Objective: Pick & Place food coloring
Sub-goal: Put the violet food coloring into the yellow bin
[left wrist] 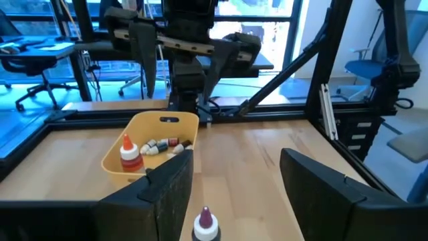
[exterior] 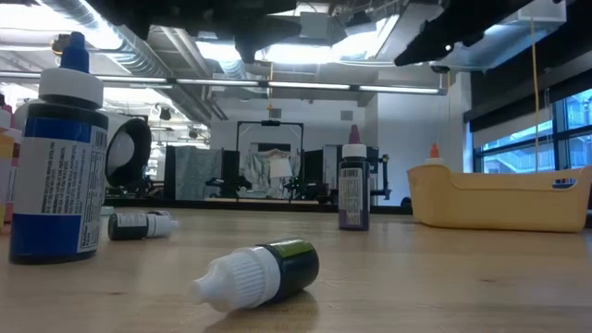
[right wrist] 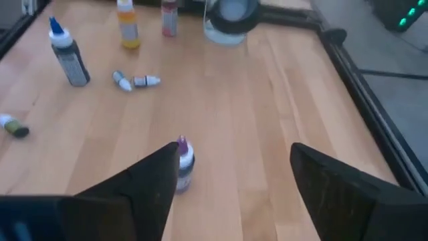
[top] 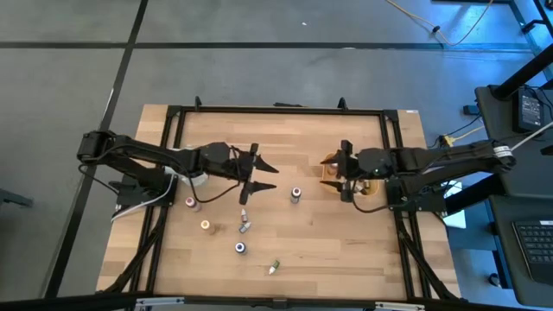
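Note:
Several tiny food coloring bottles sit on the wooden table. A purple-capped one [top: 295,194] stands upright between the two arms, also in the left wrist view [left wrist: 205,226] and the right wrist view [right wrist: 184,161]. A green one [exterior: 264,271] lies on its side near the near edge, and a blue-capped one [exterior: 55,157] stands upright. More bottles [left wrist: 157,145] lie in the tan tray [left wrist: 175,124]. My left gripper [top: 273,177] is open and hovers left of the purple-capped bottle. My right gripper [top: 339,173] is open above the tray's [top: 328,161] left end.
Other bottles [top: 206,225] stand or lie scattered on the table's left half, two of them [right wrist: 134,81] lying side by side. A round clear container [right wrist: 227,17] sits by the left arm's base. A black frame [top: 276,110] borders the table. Bare wood lies at the near right.

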You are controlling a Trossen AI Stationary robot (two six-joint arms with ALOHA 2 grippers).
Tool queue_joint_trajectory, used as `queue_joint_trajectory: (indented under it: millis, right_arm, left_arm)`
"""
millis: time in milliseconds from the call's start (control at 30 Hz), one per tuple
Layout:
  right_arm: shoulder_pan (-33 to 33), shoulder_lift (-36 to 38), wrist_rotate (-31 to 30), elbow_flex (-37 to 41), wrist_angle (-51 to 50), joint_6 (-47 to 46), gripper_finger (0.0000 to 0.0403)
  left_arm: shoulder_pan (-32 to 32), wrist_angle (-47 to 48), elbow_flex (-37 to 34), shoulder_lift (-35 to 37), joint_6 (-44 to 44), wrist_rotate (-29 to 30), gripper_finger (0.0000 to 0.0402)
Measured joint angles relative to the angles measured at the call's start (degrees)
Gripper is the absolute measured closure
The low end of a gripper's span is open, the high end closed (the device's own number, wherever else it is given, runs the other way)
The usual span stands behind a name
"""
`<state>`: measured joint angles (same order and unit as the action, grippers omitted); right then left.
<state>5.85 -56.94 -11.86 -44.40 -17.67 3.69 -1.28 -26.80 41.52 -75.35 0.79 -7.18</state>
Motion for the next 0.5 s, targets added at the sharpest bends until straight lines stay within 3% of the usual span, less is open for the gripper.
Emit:
queue_joint_trajectory:
  millis: [167, 500]
  right_arm:
    - [-1.2, -5.72, 7.1, -3.44, -0.52, 1.47, 0.0125]
    - [-1.18, -23.01, 8.98, -9.45, -0.5, 5.74, 0.014]
  left_arm:
    - [0.0, 0.43, 0.0, 0.0, -0.01, 0.08, 0.0179]
    - [0.0, 1.48, 0.0, -0.02, -0.01, 0.09, 0.0178]
